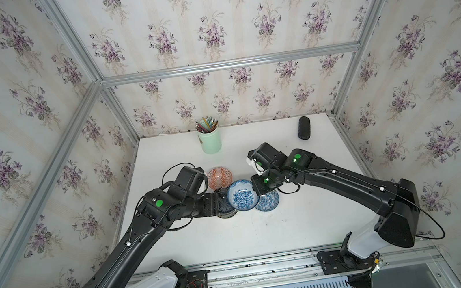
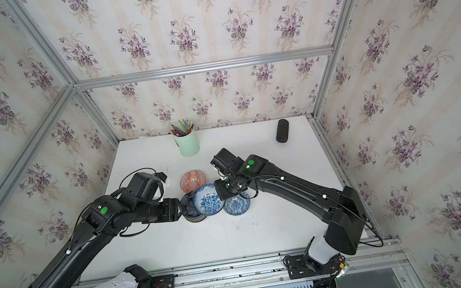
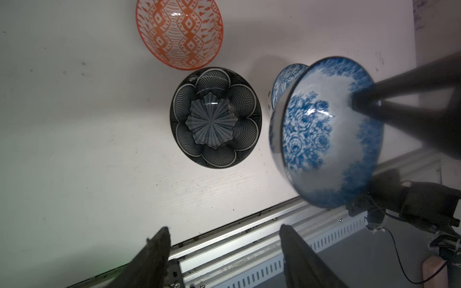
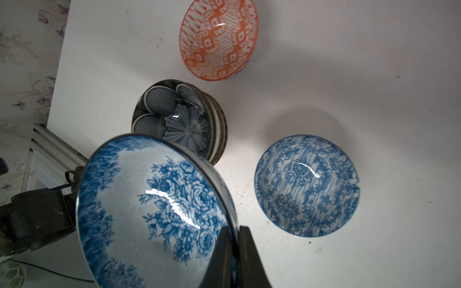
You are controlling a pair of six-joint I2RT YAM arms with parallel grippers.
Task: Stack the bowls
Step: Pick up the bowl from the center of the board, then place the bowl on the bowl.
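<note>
Right gripper (image 4: pixel 235 249) pinches tilted blue rose bowl (image 4: pixel 154 207) rim; navy petal stack (image 4: pixel 174 119) just beside, toward left arm. Left gripper (image 3: pixel 223 230) spread, empty.

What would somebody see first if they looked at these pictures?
Probably the blue rose bowl, pinched by its rim in the right gripper and tilted in the air over the middle of the table. On one side of it sits a stack of bowls topped by the dark petal bowl. The orange bowl sits just beyond the stack, and another blue-white bowl lies flat on the held bowl's other side.
</note>
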